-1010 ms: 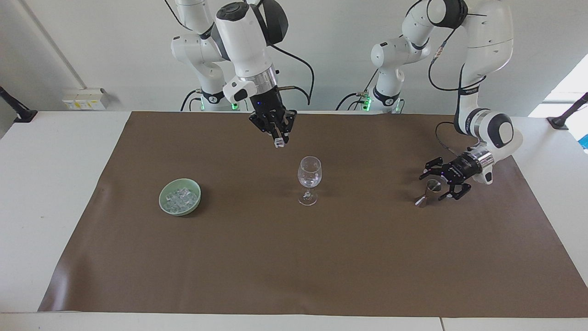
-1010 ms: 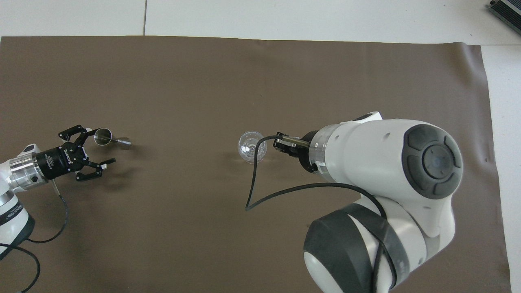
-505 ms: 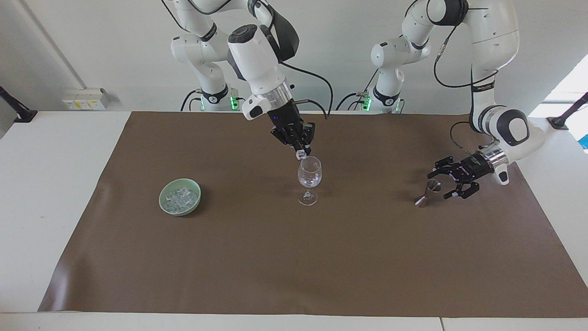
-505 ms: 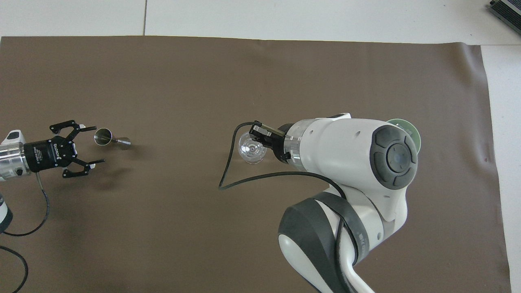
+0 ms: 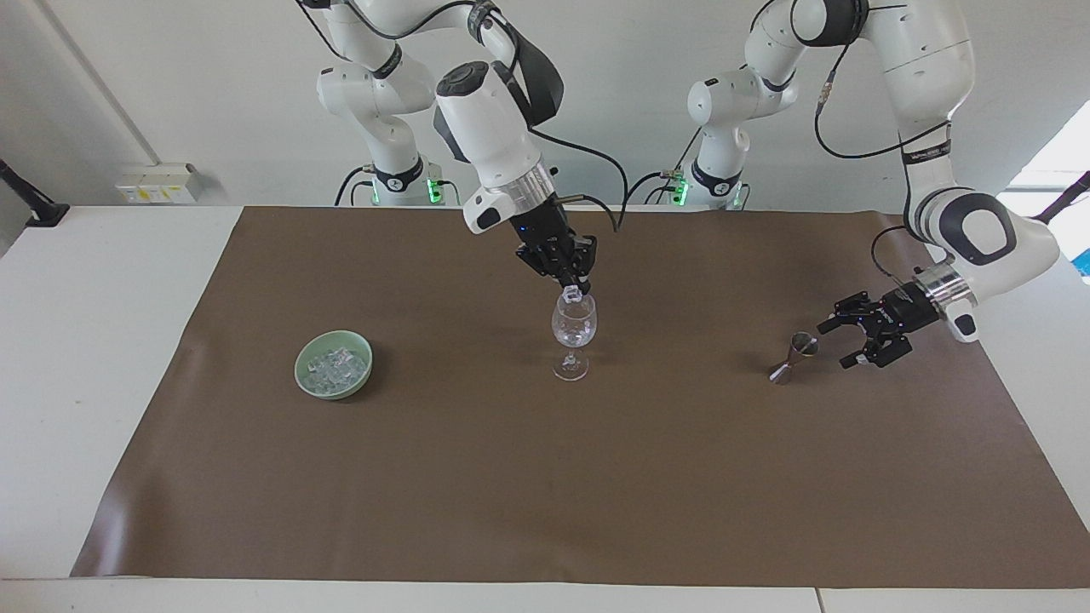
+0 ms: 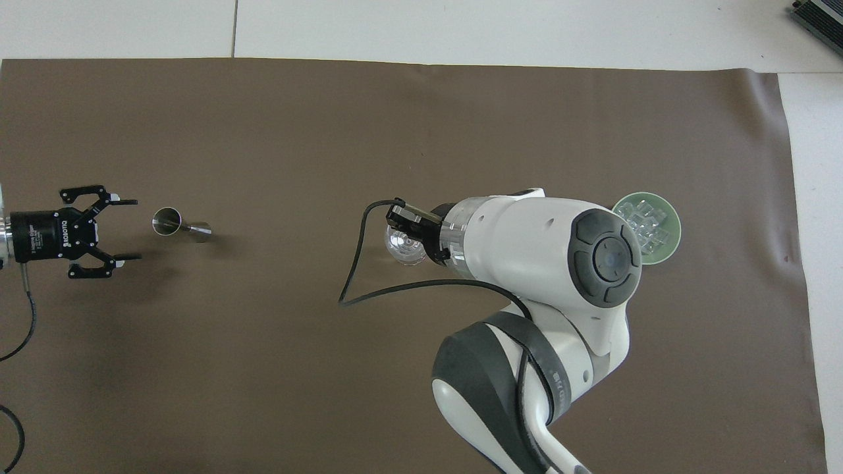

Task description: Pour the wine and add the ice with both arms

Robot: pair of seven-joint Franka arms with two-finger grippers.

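A clear stemmed wine glass point(image 5: 574, 330) stands mid-mat; from overhead its bowl point(image 6: 400, 247) shows partly under the right wrist. My right gripper point(image 5: 574, 288) hangs just over the glass rim, shut on one small clear ice cube point(image 5: 573, 295). More ice point(image 5: 337, 367) is heaped in a green bowl point(image 5: 332, 394) toward the right arm's end of the table. My left gripper point(image 5: 836, 344) stands open and empty, low over the mat beside a small metal jigger point(image 5: 796, 351), a short gap apart from it.
A brown mat point(image 5: 545, 477) covers most of the white table. From overhead, the right arm's bulk hides part of the green bowl point(image 6: 675, 230), its ice point(image 6: 642, 222) and the mat around it. The jigger point(image 6: 172, 222) lies off the open left gripper point(image 6: 135, 229).
The right gripper carried the ice cube across and down to just above the glass rim. The left gripper, still open, drew back from the jigger toward its own end of the table.
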